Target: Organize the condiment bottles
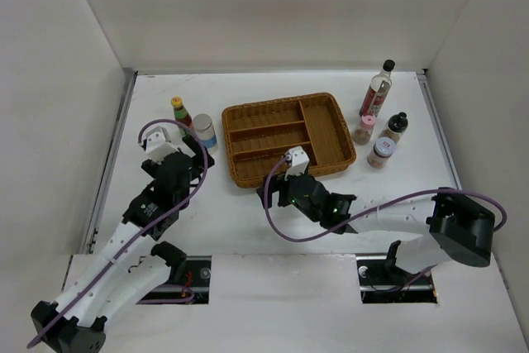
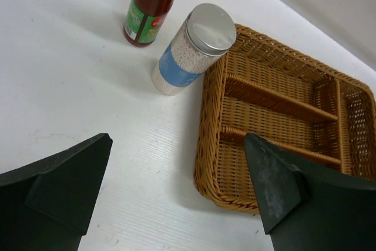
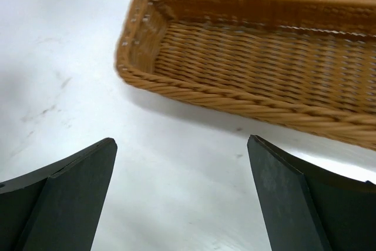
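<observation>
Table (image 1: 397,196): white top, walled on three sides.

Wicker tray (image 1: 277,102): sits mid-table, slightly rotated. It has three long compartments and one crosswise compartment at its right end.

Left gripper (image 2: 176,145): jaws spread wide, nothing between them. It is over bare table just beside the tray's left side.

Right gripper (image 3: 181,140): jaws also spread wide, nothing held. It is over bare table just off the tray's near rim, close to the near left corner.

All six condiment bottles stand upright on the table, outside the tray.
- Right of the tray:
  - tall clear bottle (image 1: 378,88), farthest back
  - black-capped shaker (image 1: 395,127)
  - pink-lidded shaker (image 1: 364,129), just beside the black-capped one
  - red-labelled shaker (image 1: 381,153), nearest of the group
- Left of the tray:
  - red bottle (image 1: 181,113), green-yellow cap
  - blue-labelled jar (image 1: 203,131), just beside the tray's left rim, straight ahead of the left gripper in the wrist view
</observation>
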Controlling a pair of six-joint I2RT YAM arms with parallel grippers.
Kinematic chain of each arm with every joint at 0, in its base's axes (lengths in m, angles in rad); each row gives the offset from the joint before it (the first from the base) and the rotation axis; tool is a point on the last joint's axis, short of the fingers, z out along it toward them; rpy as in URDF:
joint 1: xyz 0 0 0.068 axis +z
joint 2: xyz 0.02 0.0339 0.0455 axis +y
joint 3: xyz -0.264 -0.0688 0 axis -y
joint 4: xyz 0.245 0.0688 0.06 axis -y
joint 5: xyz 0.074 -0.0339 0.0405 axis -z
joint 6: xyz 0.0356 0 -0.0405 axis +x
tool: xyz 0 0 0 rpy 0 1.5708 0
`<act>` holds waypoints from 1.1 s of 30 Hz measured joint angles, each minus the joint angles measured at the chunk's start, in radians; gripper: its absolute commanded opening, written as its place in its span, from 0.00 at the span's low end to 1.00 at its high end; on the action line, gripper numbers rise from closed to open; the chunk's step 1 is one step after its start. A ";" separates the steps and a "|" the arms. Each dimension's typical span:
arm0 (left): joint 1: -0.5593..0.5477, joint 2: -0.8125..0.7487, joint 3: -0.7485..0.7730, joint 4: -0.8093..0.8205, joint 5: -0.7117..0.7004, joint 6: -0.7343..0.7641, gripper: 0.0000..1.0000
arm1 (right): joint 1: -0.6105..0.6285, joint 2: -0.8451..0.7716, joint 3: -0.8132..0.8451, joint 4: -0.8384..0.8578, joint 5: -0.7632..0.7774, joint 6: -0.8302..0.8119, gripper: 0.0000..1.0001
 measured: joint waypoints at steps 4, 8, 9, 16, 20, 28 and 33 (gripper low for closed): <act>-0.013 0.037 0.006 -0.003 -0.011 0.004 1.00 | 0.008 0.004 0.012 0.024 -0.007 -0.019 1.00; -0.010 0.072 0.024 0.016 -0.024 0.037 1.00 | 0.008 -0.003 0.011 0.034 -0.007 -0.045 1.00; -0.006 0.084 0.030 0.024 -0.026 0.047 1.00 | 0.008 -0.007 0.011 0.037 -0.007 -0.052 1.00; 0.016 0.173 0.049 0.122 -0.032 0.159 1.00 | 0.008 -0.045 -0.017 0.115 -0.018 -0.085 0.74; 0.022 0.217 0.056 0.219 -0.024 0.237 0.82 | 0.007 -0.085 -0.077 0.189 -0.084 -0.092 0.15; 0.050 0.419 0.100 0.346 -0.007 0.330 0.82 | -0.039 -0.138 -0.133 0.269 -0.145 -0.074 0.71; 0.073 0.555 0.134 0.387 0.004 0.348 0.89 | -0.043 -0.135 -0.139 0.288 -0.176 -0.077 0.84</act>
